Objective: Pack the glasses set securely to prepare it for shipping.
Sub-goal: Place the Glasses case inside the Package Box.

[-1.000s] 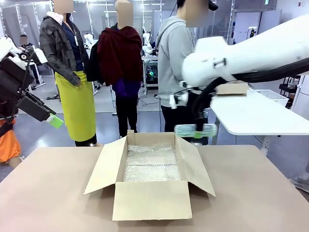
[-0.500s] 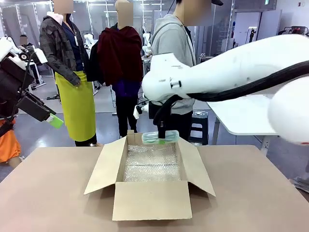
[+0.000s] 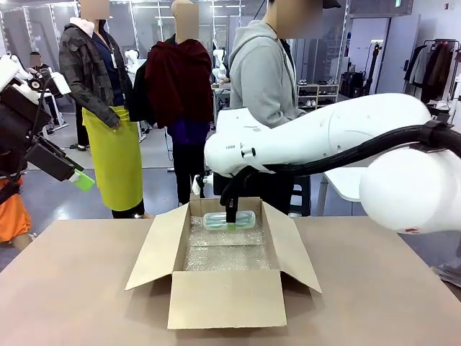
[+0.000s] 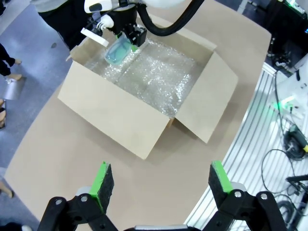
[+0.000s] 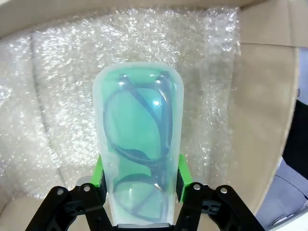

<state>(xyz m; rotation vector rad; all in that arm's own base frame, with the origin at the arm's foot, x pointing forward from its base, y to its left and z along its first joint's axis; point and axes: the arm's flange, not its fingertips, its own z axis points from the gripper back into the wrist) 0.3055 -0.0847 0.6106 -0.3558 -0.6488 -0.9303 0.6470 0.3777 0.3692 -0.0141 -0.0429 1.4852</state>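
Observation:
My right gripper (image 3: 230, 214) is shut on the mint-green case (image 3: 229, 220) of the glasses set, with dark-framed eyeglasses showing through it. It holds the case level, just above the bubble wrap (image 3: 227, 252) at the far end of the open cardboard box (image 3: 223, 297). In the right wrist view the case (image 5: 138, 139) sticks out past the green pads (image 5: 99, 174) over the bubble wrap (image 5: 57, 72). My left gripper (image 4: 161, 180) stands open and empty, high above the table on the near left side of the box (image 4: 120, 118). It also shows at the left edge of the front view (image 3: 75, 175).
The box's four flaps (image 3: 155, 249) fold outward onto the tan table (image 3: 72, 288). A person in a grey hoodie (image 3: 259, 72) stands behind the far side of the table. The table's edge (image 4: 226, 159) runs close beside the box.
My right arm has swung left and down with the mint-green case, from beyond the box's right side to low inside its far end. The left arm has stayed still.

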